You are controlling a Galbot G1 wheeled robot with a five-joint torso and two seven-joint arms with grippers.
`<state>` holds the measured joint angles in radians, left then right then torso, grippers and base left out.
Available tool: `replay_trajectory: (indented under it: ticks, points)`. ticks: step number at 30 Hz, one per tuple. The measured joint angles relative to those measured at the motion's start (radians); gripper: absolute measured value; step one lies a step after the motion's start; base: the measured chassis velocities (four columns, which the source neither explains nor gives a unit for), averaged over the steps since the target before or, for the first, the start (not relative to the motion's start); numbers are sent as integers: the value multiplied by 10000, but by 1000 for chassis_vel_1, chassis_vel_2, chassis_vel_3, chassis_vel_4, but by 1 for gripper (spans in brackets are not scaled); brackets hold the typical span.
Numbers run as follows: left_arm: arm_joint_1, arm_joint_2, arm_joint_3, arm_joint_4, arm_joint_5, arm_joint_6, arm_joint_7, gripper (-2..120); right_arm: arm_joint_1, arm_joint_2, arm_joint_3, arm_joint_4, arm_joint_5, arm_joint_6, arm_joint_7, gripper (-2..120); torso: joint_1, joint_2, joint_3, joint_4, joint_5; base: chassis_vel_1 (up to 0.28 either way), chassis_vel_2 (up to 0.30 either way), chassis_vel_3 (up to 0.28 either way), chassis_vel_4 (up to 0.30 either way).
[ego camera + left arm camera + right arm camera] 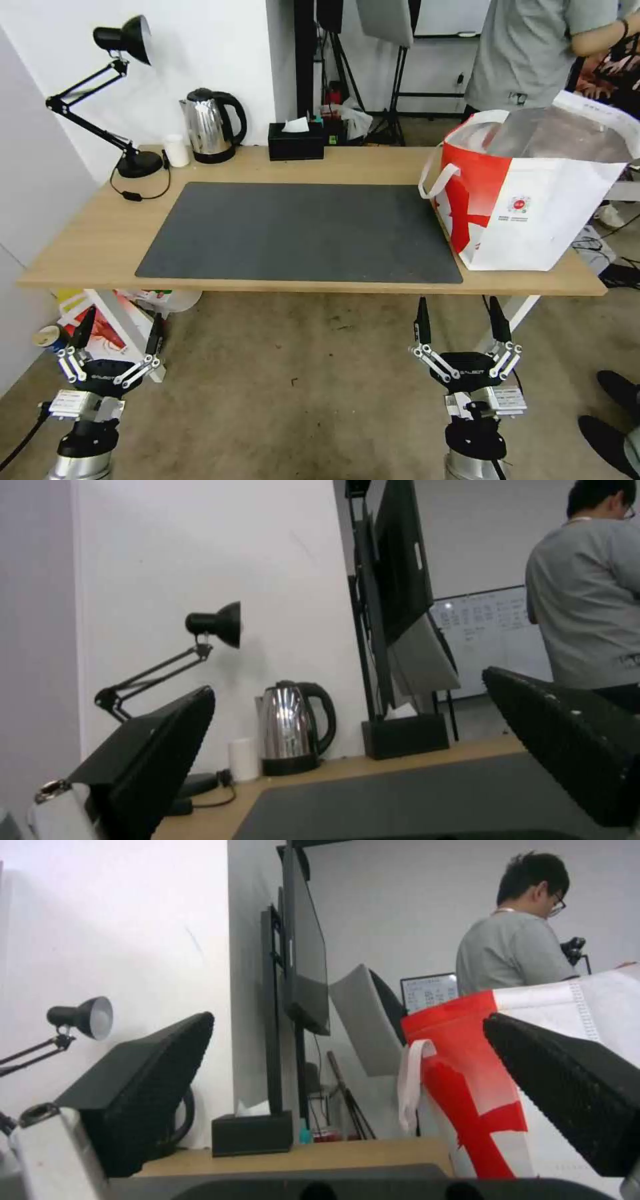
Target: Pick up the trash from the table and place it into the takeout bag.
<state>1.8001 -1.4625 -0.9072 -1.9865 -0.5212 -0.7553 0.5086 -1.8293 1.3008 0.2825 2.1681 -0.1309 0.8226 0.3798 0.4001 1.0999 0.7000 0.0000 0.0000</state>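
The red-and-white takeout bag [527, 190] stands open on the right end of the light-wood table [87, 240], its foil lining showing; the right wrist view catches it too, takeout bag [467, 1100]. No trash is visible on the table or its dark grey mat [300, 230]. Both arms hang low in front of the table's near edge. My left gripper [119, 332] is open below the table's left corner, empty. My right gripper [461, 321] is open below the bag's near side, also empty. Wide gaps show between the fingers [153, 760] and fingers [140, 1085] in both wrist views.
Along the table's back edge stand a black desk lamp [127, 100], a small white cup [177, 151], a steel kettle [210, 125] and a black tissue box [296, 140]. Boxes [107, 327] lie on the floor under the left end. A person stands behind the bag.
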Motion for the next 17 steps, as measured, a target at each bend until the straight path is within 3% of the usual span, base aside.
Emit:
replay_trajectory:
  ticks: [17]
  points:
    - [-154, -10, 33, -315, 177, 91, -19, 100, 0, -1, 0, 0, 0, 0, 0, 100, 0, 0, 0, 0, 0, 0, 0, 0, 0]
